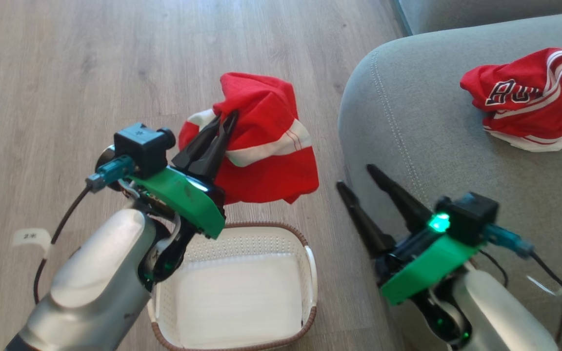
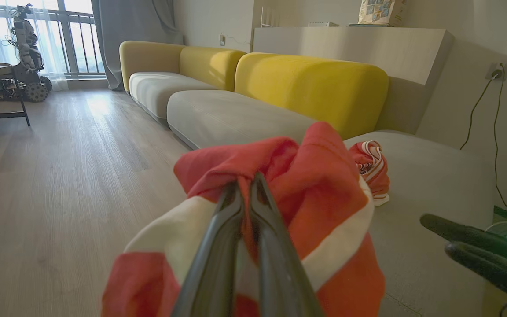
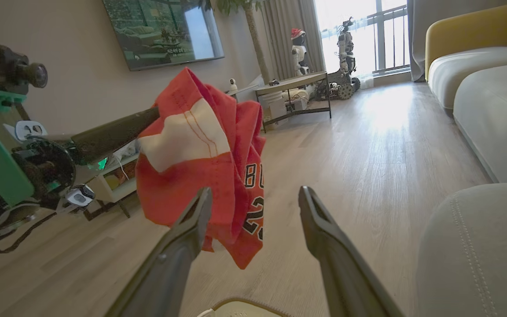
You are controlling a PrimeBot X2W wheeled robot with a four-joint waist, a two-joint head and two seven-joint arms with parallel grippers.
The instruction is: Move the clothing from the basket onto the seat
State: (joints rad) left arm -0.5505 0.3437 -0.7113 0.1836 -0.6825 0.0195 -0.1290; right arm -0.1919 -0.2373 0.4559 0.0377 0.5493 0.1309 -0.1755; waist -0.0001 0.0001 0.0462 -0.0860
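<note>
Left jaws clamp a red garment (image 1: 271, 165) above the basket (image 1: 242, 241); right jaws gape wide, empty.

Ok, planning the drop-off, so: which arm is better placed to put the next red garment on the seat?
Left. The left fingers are shut on the red garment, lifted clear of the basket; the right fingers stand open, holding nothing, beside the seat.

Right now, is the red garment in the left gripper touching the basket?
Apart. The right wrist view shows the red garment hanging from the left gripper, with bare floor between its lowest tip and the basket rim.
</note>
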